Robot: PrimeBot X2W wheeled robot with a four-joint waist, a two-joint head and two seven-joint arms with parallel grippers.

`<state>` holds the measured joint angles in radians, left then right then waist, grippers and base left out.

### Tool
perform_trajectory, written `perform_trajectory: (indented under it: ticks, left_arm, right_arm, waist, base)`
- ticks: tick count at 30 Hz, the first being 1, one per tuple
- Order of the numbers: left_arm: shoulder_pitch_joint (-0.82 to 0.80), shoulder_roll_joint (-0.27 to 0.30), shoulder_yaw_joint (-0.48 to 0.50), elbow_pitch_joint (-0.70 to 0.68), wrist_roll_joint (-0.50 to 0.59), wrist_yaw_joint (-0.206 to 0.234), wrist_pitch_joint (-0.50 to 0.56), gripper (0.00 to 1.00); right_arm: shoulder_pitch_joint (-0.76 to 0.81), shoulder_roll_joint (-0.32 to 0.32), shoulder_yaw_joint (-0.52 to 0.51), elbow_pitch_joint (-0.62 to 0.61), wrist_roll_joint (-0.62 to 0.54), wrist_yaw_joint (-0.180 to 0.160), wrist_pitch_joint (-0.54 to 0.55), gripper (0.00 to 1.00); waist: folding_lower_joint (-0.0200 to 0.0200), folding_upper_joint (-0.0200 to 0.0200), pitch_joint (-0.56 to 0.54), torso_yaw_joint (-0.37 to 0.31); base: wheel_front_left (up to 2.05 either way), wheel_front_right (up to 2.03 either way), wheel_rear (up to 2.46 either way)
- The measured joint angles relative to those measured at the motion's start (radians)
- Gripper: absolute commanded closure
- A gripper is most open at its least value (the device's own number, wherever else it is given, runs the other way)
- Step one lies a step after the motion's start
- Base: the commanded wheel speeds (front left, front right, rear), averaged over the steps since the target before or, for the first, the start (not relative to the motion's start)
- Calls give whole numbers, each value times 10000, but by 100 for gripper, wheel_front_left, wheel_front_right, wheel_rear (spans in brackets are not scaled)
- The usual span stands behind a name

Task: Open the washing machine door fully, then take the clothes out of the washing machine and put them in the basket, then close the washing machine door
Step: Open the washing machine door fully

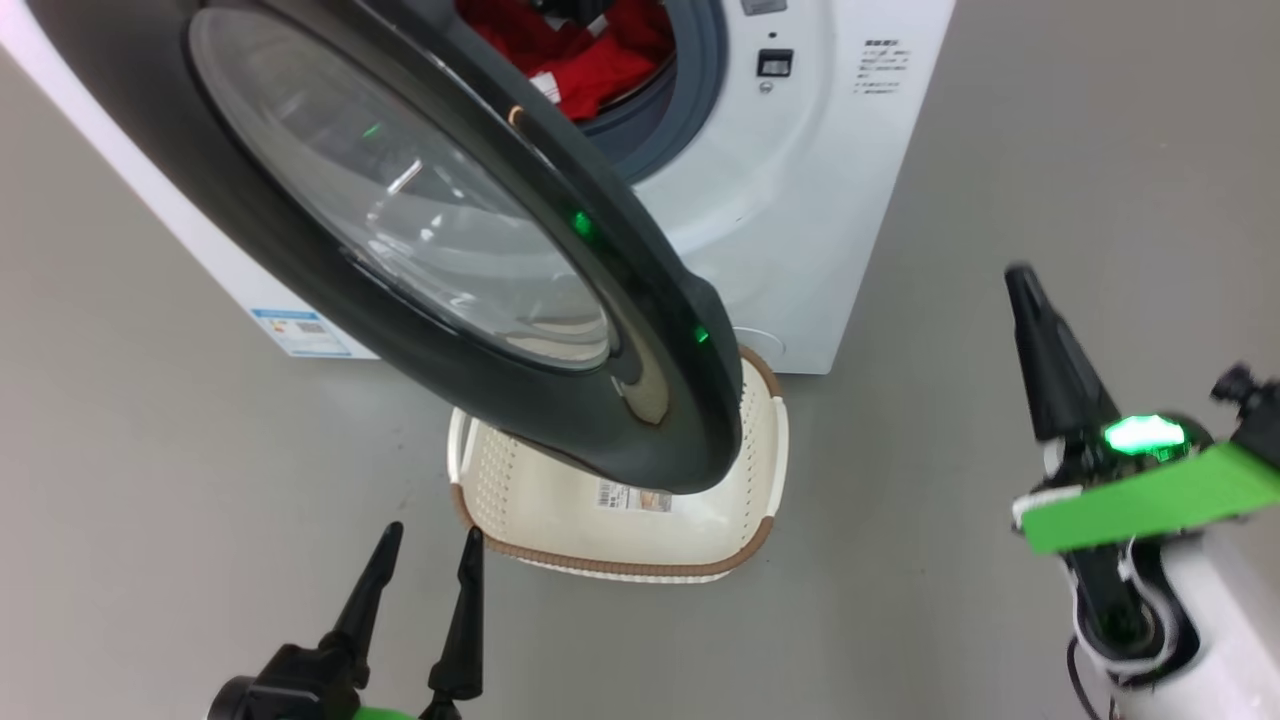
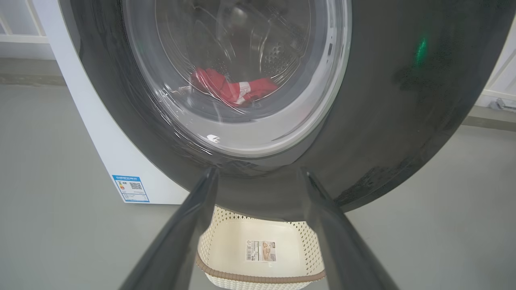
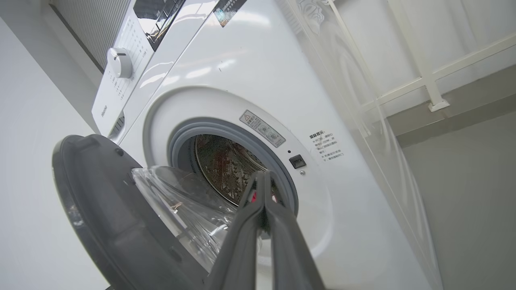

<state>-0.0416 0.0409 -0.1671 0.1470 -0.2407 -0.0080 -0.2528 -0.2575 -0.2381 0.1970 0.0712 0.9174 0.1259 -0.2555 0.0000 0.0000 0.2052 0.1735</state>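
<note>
The washing machine door (image 1: 640,400), with its black rim and bulging glass, stands partly swung out over the cream basket (image 1: 560,520) on the floor. Red clothes (image 1: 590,60) lie in the drum of the white washing machine (image 1: 800,220). In the left wrist view they show through the door glass, clothes (image 2: 234,88) behind door (image 2: 403,100). My left gripper (image 1: 432,530) is open, low and in front of the basket (image 2: 225,249), its tips (image 2: 259,172) near the door's lower rim. My right gripper (image 1: 1020,280) is shut and empty, right of the machine, pointing (image 3: 262,174) at the drum opening (image 3: 221,165).
Grey floor (image 1: 1050,130) spreads around the machine on both sides. A blue label sticker (image 2: 131,188) sits low on the machine's front. A control dial (image 3: 119,63) is on the top panel. A white railing (image 3: 427,76) runs behind to the right.
</note>
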Motion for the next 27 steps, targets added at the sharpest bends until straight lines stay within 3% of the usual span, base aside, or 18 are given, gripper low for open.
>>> perform_trajectory:
  ticks: [9, 13, 17, 27]
  left_arm:
    - [-246, 0, -276, 4, -255, 107, 0, 0]
    - [-333, 0, -384, 0, -330, 180, 2, 0]
    - [-450, -4, -535, -10, -389, 211, 0, 0]
    - [-480, -6, -938, -12, -564, 334, 0, 0]
  right_arm:
    - [-1964, -1304, 2080, -228, 4566, -2, 230, 100]
    - [-2731, -1705, 2527, -188, 6491, -2, 1894, 100]
    - [-3246, -1714, 2460, 157, 7831, -2, 3816, 100]
    - [-3637, -1580, 1927, 1787, 9559, -2, 8284, 100]
  waist:
    - [0, 0, 288, 480]
    - [0, 0, 460, 653]
    - [0, 1, 611, 804]
    - [0, 0, 848, 1186]
  base:
    - [0, 0, 0]
    - [0, 0, 0]
    - [0, 0, 0]
    - [0, 0, 0]
